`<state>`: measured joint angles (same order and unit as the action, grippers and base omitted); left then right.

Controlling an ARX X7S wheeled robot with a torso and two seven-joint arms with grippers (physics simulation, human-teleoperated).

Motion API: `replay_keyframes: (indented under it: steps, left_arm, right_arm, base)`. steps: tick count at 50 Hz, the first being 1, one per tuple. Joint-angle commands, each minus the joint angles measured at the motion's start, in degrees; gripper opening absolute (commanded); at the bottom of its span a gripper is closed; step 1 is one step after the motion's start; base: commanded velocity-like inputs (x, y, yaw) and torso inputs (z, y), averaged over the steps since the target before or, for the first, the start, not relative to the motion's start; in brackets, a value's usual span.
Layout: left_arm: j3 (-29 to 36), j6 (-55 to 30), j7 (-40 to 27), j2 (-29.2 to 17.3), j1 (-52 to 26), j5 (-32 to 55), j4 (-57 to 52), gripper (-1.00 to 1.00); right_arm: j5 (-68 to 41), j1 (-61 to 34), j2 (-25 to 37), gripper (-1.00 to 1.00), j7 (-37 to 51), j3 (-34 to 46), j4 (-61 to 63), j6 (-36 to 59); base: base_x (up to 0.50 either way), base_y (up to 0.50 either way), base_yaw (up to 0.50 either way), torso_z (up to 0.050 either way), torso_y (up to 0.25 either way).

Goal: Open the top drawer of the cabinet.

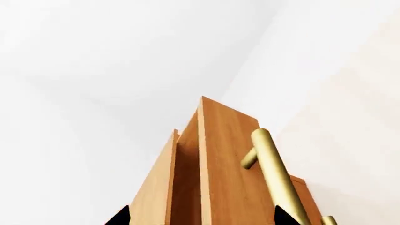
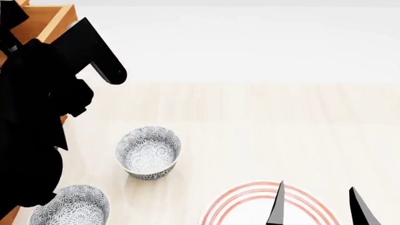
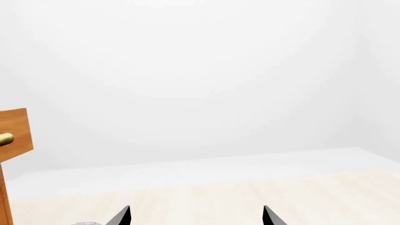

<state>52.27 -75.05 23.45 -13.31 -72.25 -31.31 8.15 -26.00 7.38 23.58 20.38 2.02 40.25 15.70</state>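
Observation:
The top drawer [image 1: 228,159] is an orange-brown wooden box standing out from the cabinet [image 1: 299,187], with its side wall and dark inside showing. Its brass bar handle [image 1: 275,173] runs along the flat front. My left gripper [image 1: 201,218] is open, with its fingertips [image 1: 119,217] wide apart either side of the drawer's front panel; one tip lies right beside the handle. In the head view the drawer's open box [image 2: 53,18] shows at the top left behind my black left arm [image 2: 37,108]. My right gripper [image 2: 317,208] is open and empty, low at the right.
Two patterned bowls [image 2: 149,152] [image 2: 72,206] sit on the pale wooden surface near the cabinet. A white plate with red rings [image 2: 250,206] lies under my right gripper. A second brass handle [image 1: 328,220] shows lower on the cabinet. The drawer front [image 3: 16,133] shows in the right wrist view.

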Motion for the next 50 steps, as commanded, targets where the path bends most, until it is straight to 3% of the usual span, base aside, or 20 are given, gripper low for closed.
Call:
replay_keyframes:
  steps: [1, 8, 13, 20, 25, 30, 35, 36, 37, 43, 45, 50]
  left_arm:
    - [1.7, -5.4, 4.8, -0.7, -6.8, -5.1, -8.9, 1.0]
    - [-3.0, -14.7, 16.0, -1.1, -14.1, -3.7, -17.1, 1.0]
    - [-8.9, -13.5, 18.9, -0.7, -16.6, -6.4, -14.6, 1.0]
    - [-11.0, -14.2, 22.4, -4.0, -19.6, -6.2, -12.9, 1.0]
    - [-15.8, -14.7, 31.2, -2.4, -20.7, -13.1, -8.0, 1.0]
    - [-15.4, -8.7, 29.6, -5.4, -16.5, -13.6, -12.4, 1.0]
    - [-17.0, -3.2, 27.5, -5.5, -18.8, -11.5, -6.2, 1.0]
    - [-15.8, -3.2, 28.7, -6.0, -19.2, -11.3, -5.7, 1.0]
    - [-13.9, -6.6, 34.4, -6.2, -21.0, -9.5, -3.7, 1.0]
    - [-8.9, -13.6, 41.1, -6.2, -23.9, -9.0, 1.7, 1.0]
    - [-9.5, -14.8, 49.2, -4.8, -22.9, -15.2, 2.6, 1.0]
    - [-14.4, -14.8, 58.9, -1.0, -23.1, -24.1, 8.0, 1.0]
  right_arm:
    - [-0.2, 0.0, 0.2, 1.0, 0.2, 0.0, -0.1, -0.1]
    - [0.2, -0.1, 0.1, 1.0, 0.2, 0.5, -0.5, -0.3]
    - [0.5, 0.0, 0.2, 1.0, 0.3, 0.8, -0.3, -0.3]
    - [0.7, -0.6, 0.3, 1.0, 0.6, 1.4, -0.3, 0.4]
    - [1.2, -0.8, 0.3, 1.0, 0.8, 2.0, -0.5, 0.6]
    - [1.6, -1.0, 0.3, 1.0, 0.8, 2.6, -0.7, 0.8]
    - [1.7, -1.2, 0.5, 1.0, 1.1, 2.9, -0.5, 1.3]
    - [1.7, -1.3, 0.5, 1.0, 1.1, 2.9, -0.5, 1.4]
    - [1.6, -1.3, 0.5, 1.0, 1.2, 3.0, -0.4, 1.5]
    - [1.8, -1.5, 0.6, 1.0, 1.2, 3.4, -0.7, 1.6]
    - [1.8, -1.5, 0.6, 1.0, 1.2, 3.4, -0.8, 1.6]
    - [1.8, -1.7, 0.7, 1.0, 1.3, 3.6, -1.0, 1.8]
  base:
    - [0.0, 0.0, 0.0, 0.0, 0.0]
    - [0.0, 0.0, 0.0, 0.0, 0.0]
    - [0.0, 0.0, 0.0, 0.0, 0.0]
    - [0.0, 0.0, 0.0, 0.0, 0.0]
    - [0.0, 0.0, 0.0, 0.0, 0.0]
    - [0.0, 0.0, 0.0, 0.0, 0.0]
    - [0.0, 0.0, 0.0, 0.0, 0.0]
    - [0.0, 0.0, 0.0, 0.0, 0.0]
    - [0.0, 0.0, 0.0, 0.0, 0.0]
    - [0.0, 0.0, 0.0, 0.0, 0.0]
    - [0.0, 0.0, 0.0, 0.0, 0.0]
    - [0.0, 0.0, 0.0, 0.0, 0.0]
